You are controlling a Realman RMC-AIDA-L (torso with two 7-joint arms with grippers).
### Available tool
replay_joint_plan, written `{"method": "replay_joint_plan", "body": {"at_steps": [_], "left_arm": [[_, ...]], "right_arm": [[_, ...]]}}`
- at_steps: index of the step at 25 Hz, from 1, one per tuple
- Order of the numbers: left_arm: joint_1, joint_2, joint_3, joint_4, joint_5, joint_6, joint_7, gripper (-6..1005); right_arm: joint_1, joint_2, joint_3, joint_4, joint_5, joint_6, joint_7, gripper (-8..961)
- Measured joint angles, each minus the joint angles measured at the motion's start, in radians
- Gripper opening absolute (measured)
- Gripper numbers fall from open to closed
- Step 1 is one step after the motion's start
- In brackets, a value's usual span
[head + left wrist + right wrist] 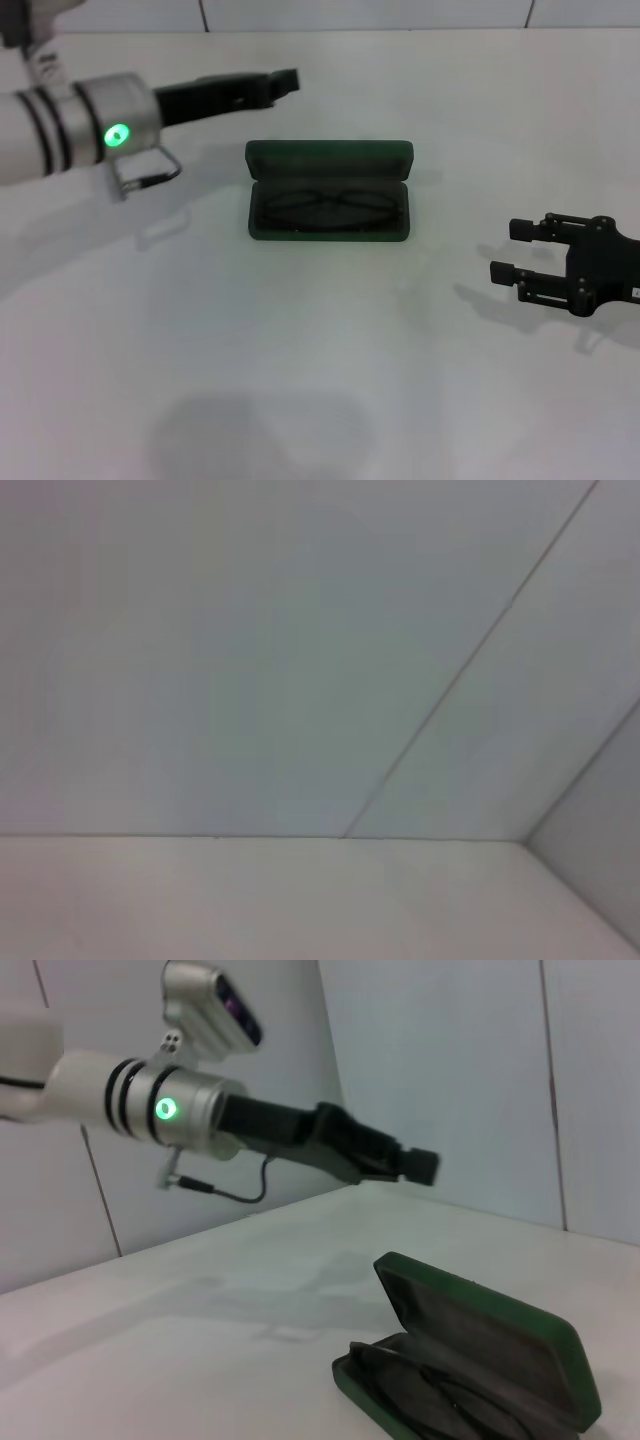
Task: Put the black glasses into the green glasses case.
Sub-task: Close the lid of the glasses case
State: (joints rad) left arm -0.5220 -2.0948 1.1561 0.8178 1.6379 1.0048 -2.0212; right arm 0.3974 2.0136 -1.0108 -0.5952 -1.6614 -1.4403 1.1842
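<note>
The green glasses case [329,235] lies open in the middle of the table, its lid [330,158] standing up at the back. The black glasses [326,208] lie inside it on the dark lining. The case [500,1335] and the glasses [440,1397] also show in the right wrist view. My left gripper [287,81] is shut and empty, raised above the table behind and left of the case; it also shows in the right wrist view [422,1165]. My right gripper [512,251] is open and empty, low over the table to the right of the case.
The white table [300,370] carries only the case. A tiled white wall [300,660] stands behind the table, and the left wrist view shows just this wall and the table's back edge.
</note>
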Motion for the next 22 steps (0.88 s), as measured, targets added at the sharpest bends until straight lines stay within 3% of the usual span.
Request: {"method": "replay_joint_plan", "body": {"at_steps": [6,13,18,22], "left_arm": [[-0.027,0.000,0.233,0.139,0.181,-0.237,-0.320,44],[-0.031,-0.004,0.480,0.138,0.235,-0.501,-0.486,45],[-0.025,-0.005,0.585,0.106,0.225,-0.646,-0.505,45],[-0.024,-0.007,0.617,0.078,0.207,-0.698,-0.505,45]], "right_arm": [[-0.001,-0.001,0.000,-0.001,0.000,0.000,0.000,630],[0.000,-0.001,0.000,-0.001,0.001,0.000,-0.014,630],[-0.002,-0.001,0.000,0.000,0.001,0.000,-0.026,630],[-0.002,-0.001,0.000,0.000,0.002,0.000,-0.026,630]]}}
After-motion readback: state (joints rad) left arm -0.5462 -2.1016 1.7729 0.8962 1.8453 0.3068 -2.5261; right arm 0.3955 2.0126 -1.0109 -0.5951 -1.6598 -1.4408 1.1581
